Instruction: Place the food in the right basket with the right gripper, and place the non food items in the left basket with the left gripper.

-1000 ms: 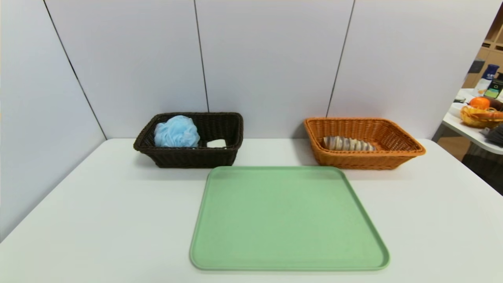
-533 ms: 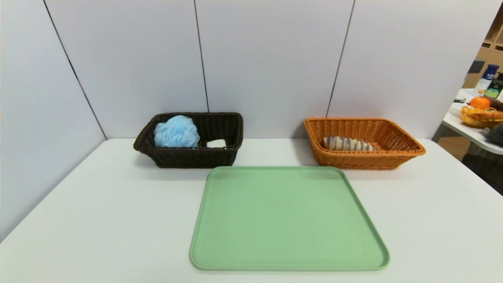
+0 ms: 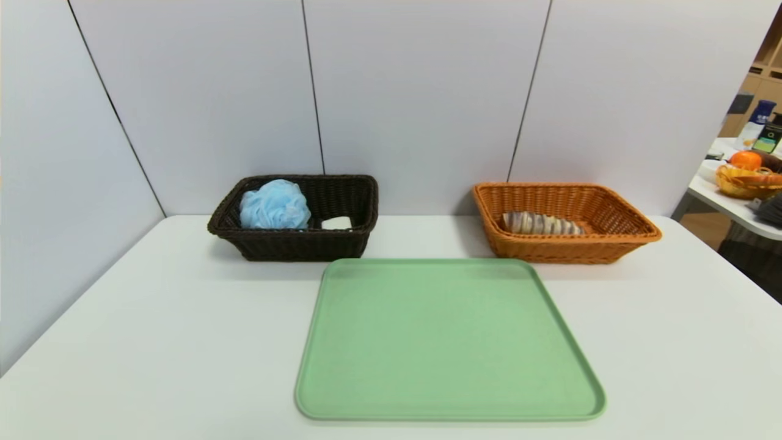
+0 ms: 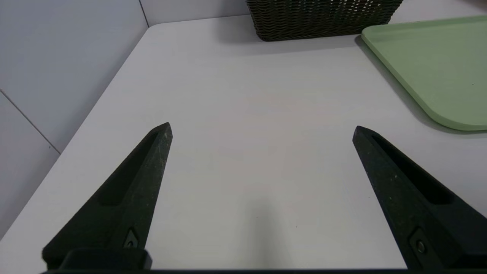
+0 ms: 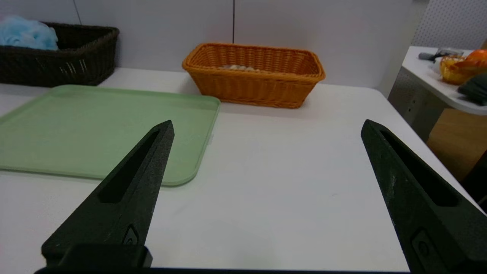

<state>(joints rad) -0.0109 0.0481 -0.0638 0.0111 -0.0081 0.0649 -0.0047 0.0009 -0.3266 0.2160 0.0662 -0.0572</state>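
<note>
On your table, the bread [image 3: 540, 223] lies in the orange basket [image 3: 635, 235]; pouf [image 3: 274, 204] and soap [image 3: 336, 223] sit in the dark basket [image 3: 293, 247]. Sorting looks done, so the left gripper [image 4: 261, 131] and right gripper [image 5: 266, 127] hang spread and empty.

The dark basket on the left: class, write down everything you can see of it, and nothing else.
The dark basket is rectangular, woven of very dark brown wicker-like strands, with sloping walls and a flared rim. It stands upright on the white table, near the back wall, just beyond the green tray's far left corner. Inside lie a fluffy light-blue bath pouf and, beside it, a small white soap bar. No claw touches it.
</note>
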